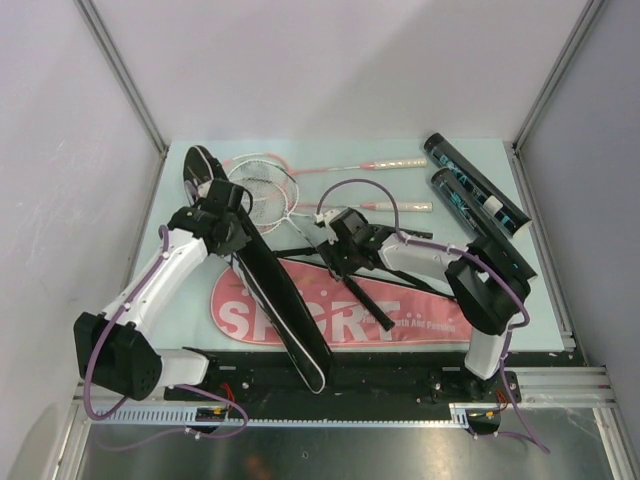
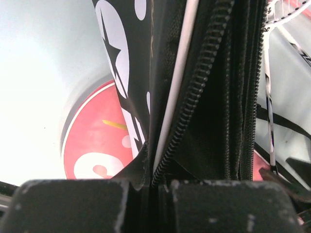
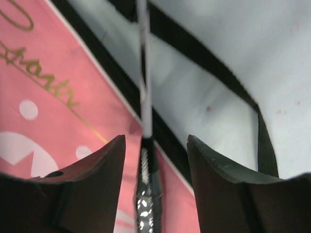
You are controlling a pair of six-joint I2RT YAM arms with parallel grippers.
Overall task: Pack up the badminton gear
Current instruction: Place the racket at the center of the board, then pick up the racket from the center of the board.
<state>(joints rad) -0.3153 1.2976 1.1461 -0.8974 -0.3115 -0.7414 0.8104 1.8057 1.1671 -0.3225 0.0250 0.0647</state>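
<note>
You look down on the whole desk [image 1: 548, 300] from above and behind the arms [image 1: 160, 275]; both wrist cameras sit close, each catching the pink bag [image 1: 420, 308].

Pink-and-white rackets [image 1: 395, 163]; black, teal-printed tubes [image 1: 478, 200]

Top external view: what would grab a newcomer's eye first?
The pink racket bag lies along the near edge, a separate black bag held up by the shut left gripper. Mid-table, the open right gripper straddles a racket shaft; two dark tubes lie far right.
</note>
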